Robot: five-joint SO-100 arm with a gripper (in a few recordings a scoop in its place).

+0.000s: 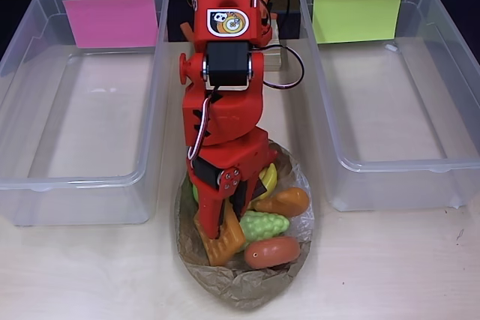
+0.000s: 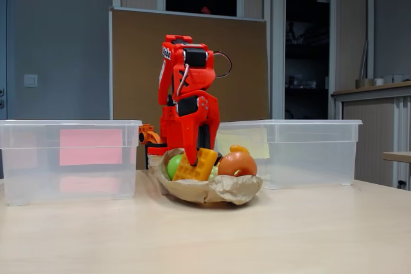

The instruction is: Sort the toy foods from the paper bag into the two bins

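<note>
In the overhead view the red arm (image 1: 225,73) reaches down from 12 o'clock into the crumpled paper bag (image 1: 244,286), which lies on the pale desk (image 1: 390,267) between the two clear bins. The tool (image 1: 219,231) is pinching the orange waffle (image 1: 225,243) at the bag's 9 o'clock side; in the fixed view the waffle (image 2: 198,165) sits tilted in the fingers inside the bag. Around it in the bag lie the pale-green grapes (image 1: 264,224) at the centre, an orange chicken drumstick at 2 o'clock, a reddish-brown piece (image 1: 271,252) at 5 o'clock and a yellow banana (image 1: 268,179) at 12 o'clock. A green apple (image 2: 173,166) shows beside the waffle. The pink-labelled bin (image 1: 82,177) stands at 9 o'clock of the bag, the yellow-green-labelled bin (image 1: 390,162) at 3 o'clock.
</note>
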